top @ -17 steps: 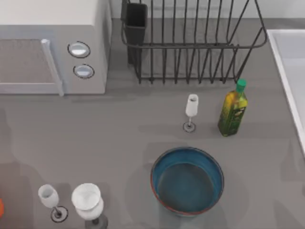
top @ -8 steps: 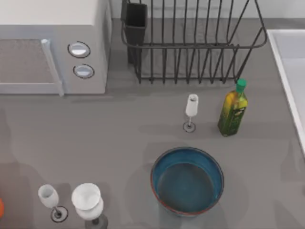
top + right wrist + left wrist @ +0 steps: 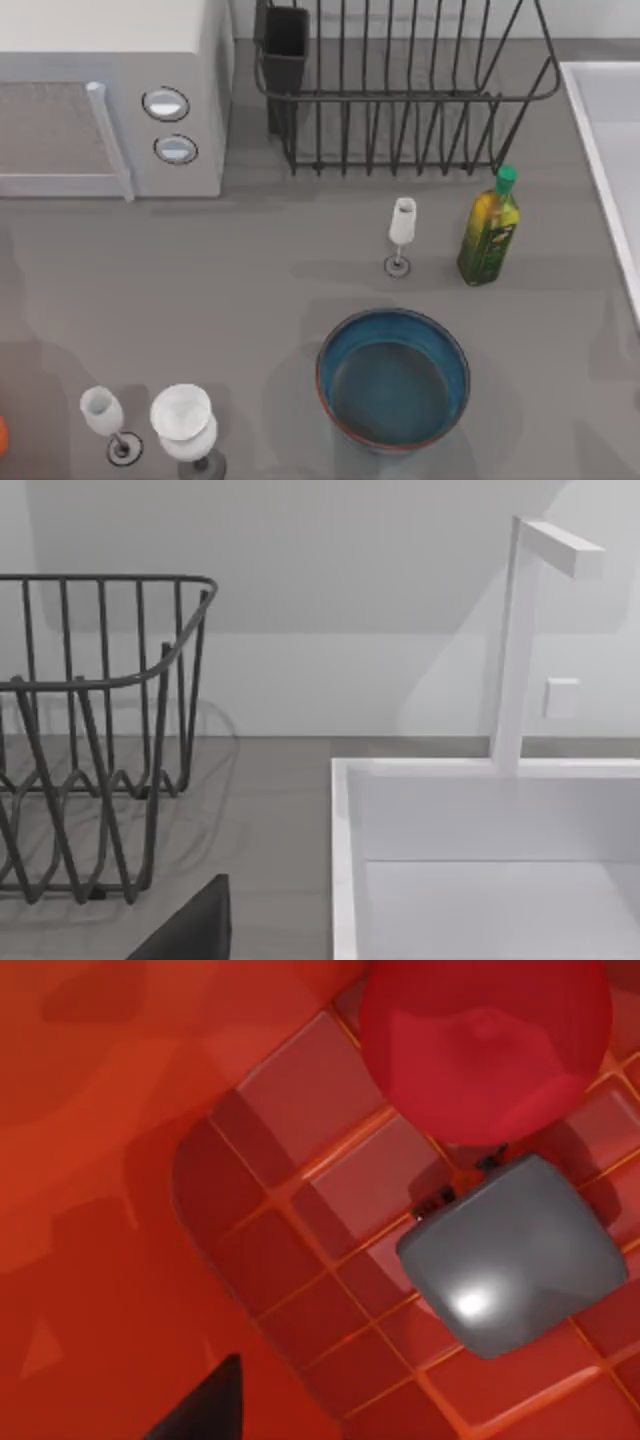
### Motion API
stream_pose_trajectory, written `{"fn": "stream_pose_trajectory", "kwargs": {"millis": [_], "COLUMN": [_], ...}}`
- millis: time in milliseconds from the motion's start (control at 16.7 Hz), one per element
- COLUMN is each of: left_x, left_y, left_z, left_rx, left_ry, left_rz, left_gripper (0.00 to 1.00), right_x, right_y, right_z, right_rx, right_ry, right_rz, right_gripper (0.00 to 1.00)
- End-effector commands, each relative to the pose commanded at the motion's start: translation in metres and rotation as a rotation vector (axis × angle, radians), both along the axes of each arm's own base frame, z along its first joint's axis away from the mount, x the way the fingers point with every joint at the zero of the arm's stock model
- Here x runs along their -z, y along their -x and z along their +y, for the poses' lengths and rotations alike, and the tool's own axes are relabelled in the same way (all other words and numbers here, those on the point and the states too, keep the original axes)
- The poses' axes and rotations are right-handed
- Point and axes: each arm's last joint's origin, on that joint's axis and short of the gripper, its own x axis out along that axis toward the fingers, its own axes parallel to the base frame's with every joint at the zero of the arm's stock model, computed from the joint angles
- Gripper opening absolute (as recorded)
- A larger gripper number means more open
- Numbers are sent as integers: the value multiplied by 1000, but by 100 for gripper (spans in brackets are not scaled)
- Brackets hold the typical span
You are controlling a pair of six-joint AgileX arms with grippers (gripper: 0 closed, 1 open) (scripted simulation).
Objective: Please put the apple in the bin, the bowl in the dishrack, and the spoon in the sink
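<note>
Left gripper (image 3: 400, 1320) over the red bin (image 3: 120, 1110); I cannot tell its finger state.
Apple (image 3: 485, 1045) lies on the bin's grid floor; bowl (image 3: 393, 379) sits toward the counter's front, away from the dishrack (image 3: 400, 95) and the sink (image 3: 600, 130).

The microwave (image 3: 110, 100) sits at the counter's (image 3: 250, 290) back left, with the dishrack (image 3: 400, 100) beside it to the right and the sink (image 3: 610, 150) at the right edge. Before the rack stand a small wine glass (image 3: 401, 232) and, to its right, an oil bottle (image 3: 489, 230). The bowl (image 3: 393, 380) lies nearer the front. Two more glasses (image 3: 150, 422) stand front left.
</note>
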Motion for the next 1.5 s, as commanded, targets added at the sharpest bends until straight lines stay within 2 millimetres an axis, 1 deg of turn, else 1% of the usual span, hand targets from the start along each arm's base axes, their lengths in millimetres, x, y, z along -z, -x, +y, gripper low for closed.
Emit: {"fn": "stream_pose_trajectory", "kwargs": {"millis": [180,360,480,660,900,1140,1320,1500], "left_x": [-2,-3,1,10,28,45,53,55], "left_y": [9,25,37,58,82,94,96,96], "left_z": [-8,-21,-30,-43,-58,-67,-70,-71], "left_rx": [9,17,26,49,97,151,175,178], "left_ry": [-11,-23,-23,-8,44,125,170,176], "left_rz": [-104,-283,-420,-655,-1015,-1322,-1436,-1449], "left_gripper": [100,100,100,100,100,100,100,100], "right_x": [0,0,0,0,0,0,0,0], "right_y": [0,0,0,0,0,0,0,0], "right_z": [0,0,0,0,0,0,0,0], "right_rx": [0,0,0,0,0,0,0,0], "right_ry": [0,0,0,0,0,0,0,0], "right_rz": [0,0,0,0,0,0,0,0], "right_gripper": [100,100,100,100,100,100,100,100]}}
